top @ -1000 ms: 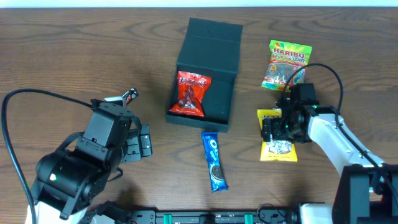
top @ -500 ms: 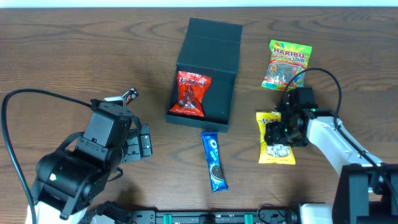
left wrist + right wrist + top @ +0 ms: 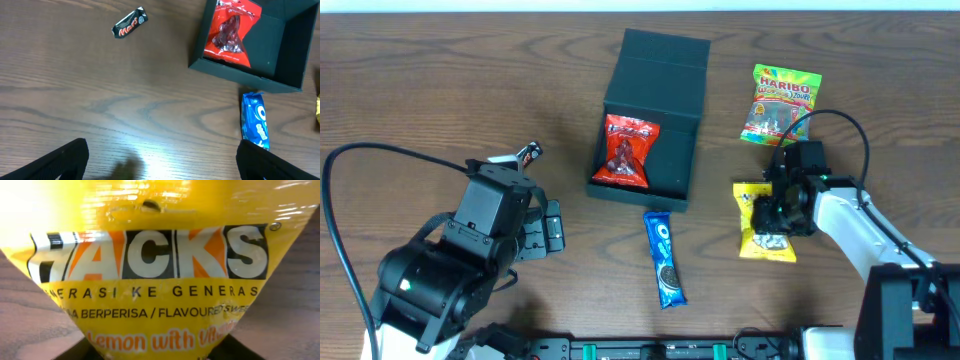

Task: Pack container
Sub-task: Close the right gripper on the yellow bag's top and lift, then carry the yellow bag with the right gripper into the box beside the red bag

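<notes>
The container [image 3: 672, 160] is a dark teal box, lid flap open toward the far side, with a red snack packet [image 3: 627, 150] lying inside; the left wrist view shows the container [image 3: 280, 45] and red packet [image 3: 230, 32] too. My right gripper [image 3: 770, 212] is shut on a yellow Hacks packet [image 3: 767, 240] right of the box. In the right wrist view the yellow packet [image 3: 150, 255] fills the frame, pinched narrow between the right gripper [image 3: 157, 352] fingers. My left gripper [image 3: 162, 160] stands open over bare table at the left gripper [image 3: 552, 230] spot, holding nothing.
A blue Oreo packet [image 3: 664, 258] lies just in front of the box, seen also as the Oreo packet [image 3: 255, 120]. A Haribo bag [image 3: 779, 104] lies at the far right. A small Mars bar [image 3: 528, 154] lies left of the box, also the Mars bar [image 3: 129, 23].
The right gripper's fingers have closed in on the yellow packet, which has crumpled and shifted slightly. The left arm has not moved.
</notes>
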